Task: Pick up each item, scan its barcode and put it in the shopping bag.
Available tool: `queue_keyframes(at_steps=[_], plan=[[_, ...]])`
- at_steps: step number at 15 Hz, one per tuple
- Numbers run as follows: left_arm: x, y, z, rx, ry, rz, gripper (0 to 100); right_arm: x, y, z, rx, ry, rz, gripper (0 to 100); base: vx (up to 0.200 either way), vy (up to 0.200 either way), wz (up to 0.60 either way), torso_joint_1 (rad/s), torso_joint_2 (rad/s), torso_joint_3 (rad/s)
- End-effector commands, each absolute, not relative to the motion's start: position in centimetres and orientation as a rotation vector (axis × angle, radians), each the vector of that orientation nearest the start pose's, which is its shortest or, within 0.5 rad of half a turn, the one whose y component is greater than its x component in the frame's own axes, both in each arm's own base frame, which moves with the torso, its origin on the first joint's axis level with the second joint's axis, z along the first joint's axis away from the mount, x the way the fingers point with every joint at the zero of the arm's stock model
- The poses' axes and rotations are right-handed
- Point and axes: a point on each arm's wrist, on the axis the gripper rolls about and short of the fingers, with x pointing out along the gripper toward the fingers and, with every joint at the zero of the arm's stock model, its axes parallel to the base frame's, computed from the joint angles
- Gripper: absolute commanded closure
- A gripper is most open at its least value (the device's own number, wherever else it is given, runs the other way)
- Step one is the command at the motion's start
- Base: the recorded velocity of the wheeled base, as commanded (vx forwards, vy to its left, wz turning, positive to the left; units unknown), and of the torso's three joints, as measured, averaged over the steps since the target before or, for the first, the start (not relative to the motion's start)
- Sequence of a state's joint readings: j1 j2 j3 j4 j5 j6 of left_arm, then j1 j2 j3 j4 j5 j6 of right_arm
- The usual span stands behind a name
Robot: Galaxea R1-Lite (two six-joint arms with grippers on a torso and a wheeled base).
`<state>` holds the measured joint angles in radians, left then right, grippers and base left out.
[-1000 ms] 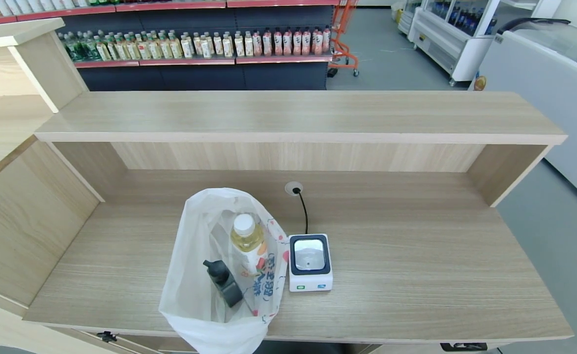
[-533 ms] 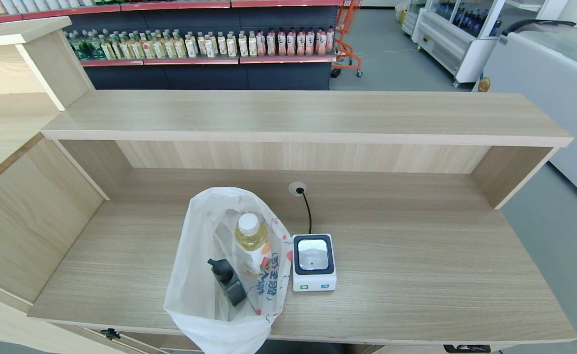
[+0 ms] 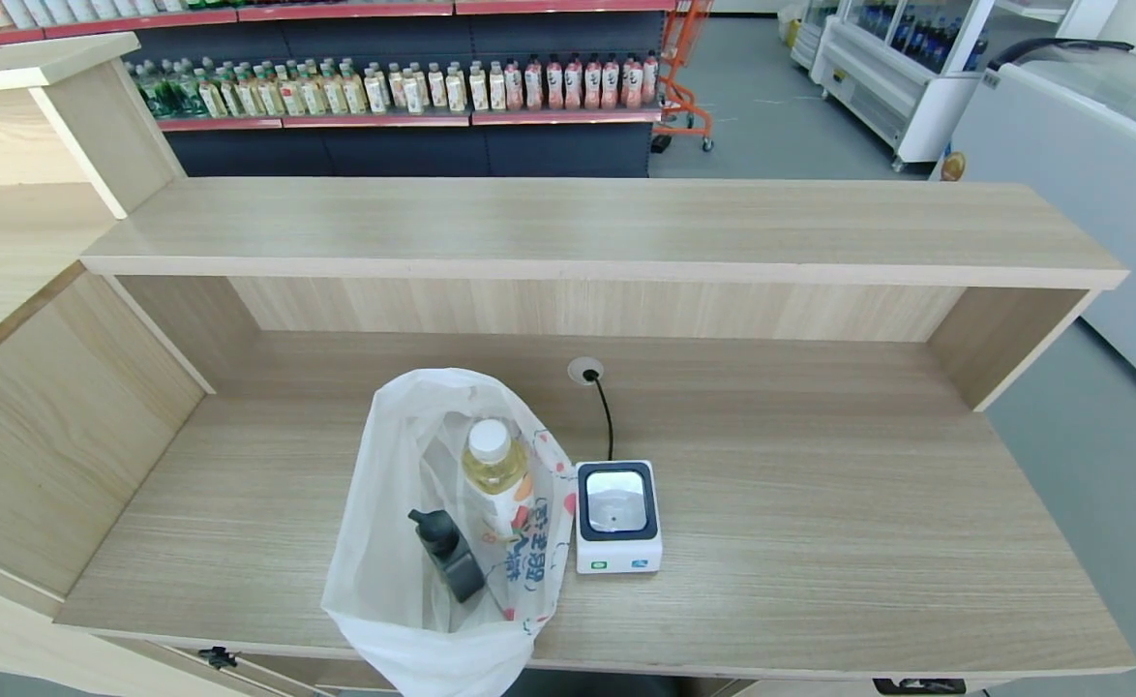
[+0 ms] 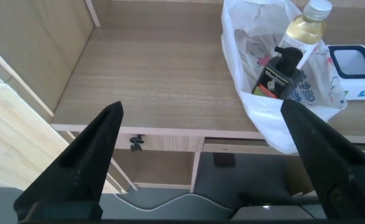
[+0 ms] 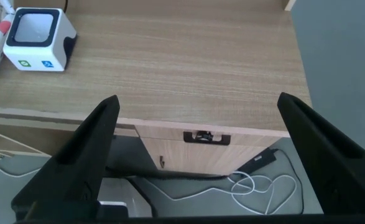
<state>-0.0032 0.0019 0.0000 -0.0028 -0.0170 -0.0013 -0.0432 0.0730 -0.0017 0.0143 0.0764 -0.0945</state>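
Observation:
A white plastic shopping bag (image 3: 384, 571) stands open near the front edge of the wooden counter (image 3: 820, 503). Inside it are a tea bottle with a white cap (image 3: 495, 474) and a black pump bottle (image 3: 447, 557). Just right of the bag sits the white barcode scanner (image 3: 618, 516), its window facing up. My left gripper (image 4: 201, 162) hangs open and holds nothing, out in front of the counter's edge, with the bag (image 4: 263, 106) and both bottles beyond it. My right gripper (image 5: 198, 155) is open too, before the counter's front, the scanner (image 5: 36, 37) off to one side.
A raised shelf (image 3: 587, 227) runs along the back of the counter, with side panels at left (image 3: 55, 426) and right (image 3: 994, 339). The scanner's black cable (image 3: 604, 411) leads to a hole in the top. Loose cables (image 5: 263, 186) lie under the counter.
The whole head picture shifted slightly a second ago, so the camera moved. The bag, bottles and scanner stay where they were.

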Motion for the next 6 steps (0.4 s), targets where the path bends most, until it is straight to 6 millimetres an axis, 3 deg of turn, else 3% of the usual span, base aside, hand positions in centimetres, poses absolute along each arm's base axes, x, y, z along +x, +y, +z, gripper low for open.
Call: queue_keyframes(at_steps=[1,6], plan=[[-2.27,-0.03,7.58,-0.002,-0.002,-0.02,0,-1.73,0.25,7.59,-0.085,0.087,0.038,0,0.0,0.0,0.0,0.0,0.0,0.0],[-2.27,-0.03,7.58,-0.002,-0.002,-0.02,0,-1.71,0.25,7.59,-0.08,0.089,0.038,0,0.0,0.0,0.0,0.0,0.0,0.0]])
